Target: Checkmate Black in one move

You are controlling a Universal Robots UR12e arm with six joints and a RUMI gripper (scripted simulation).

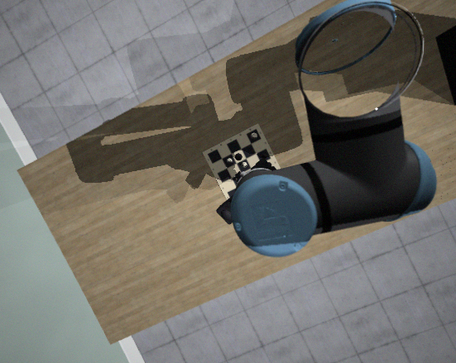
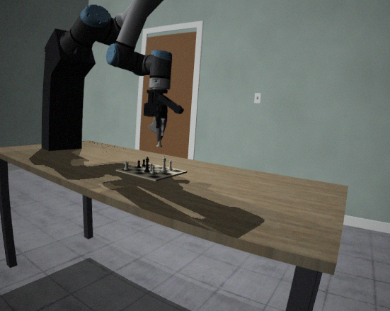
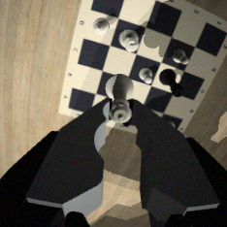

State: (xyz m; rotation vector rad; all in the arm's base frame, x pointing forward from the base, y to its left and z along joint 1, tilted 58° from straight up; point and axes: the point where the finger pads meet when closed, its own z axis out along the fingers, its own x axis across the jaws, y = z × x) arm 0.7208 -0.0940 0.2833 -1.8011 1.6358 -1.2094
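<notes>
At the far left of the exterior view a black pedestal (image 2: 63, 95) is standing on the wooden worktop (image 2: 270, 205), and the arm (image 2: 129, 57) is reaching out from it toward the middle of the frame. Just right of the pedestal, the gripper (image 2: 159, 128) is hanging high above the chessboard (image 2: 175, 172), clenched on a white piece (image 2: 159, 142) whose base is dangling well clear of the pieces below. The chessboard is lying flat on the worktop in the left-centre of that frame, carrying a few white and dark pieces standing upright. Further right, the arm's long shadow is stretching across the worktop toward the lower right.

In the wrist view, going from the left edge, the letters along the board's edge are running down the upper left. The gripper (image 3: 119, 108) is filling the lower half, its two dark fingers pinching the white piece (image 3: 119, 99) near the middle of the frame; which kind of piece it is I cannot tell. Above it, a white pawn-like piece (image 3: 101, 24) is standing at upper left, a larger white piece (image 3: 129, 40) a little right of it, another small white one (image 3: 145, 75) nearer the centre, then a dark piece (image 3: 170, 80) and a white piece (image 3: 180, 56) toward the right.

In the top view the arm's blue-capped joint is covering the lower right part of the chessboard (image 1: 217, 158).
</notes>
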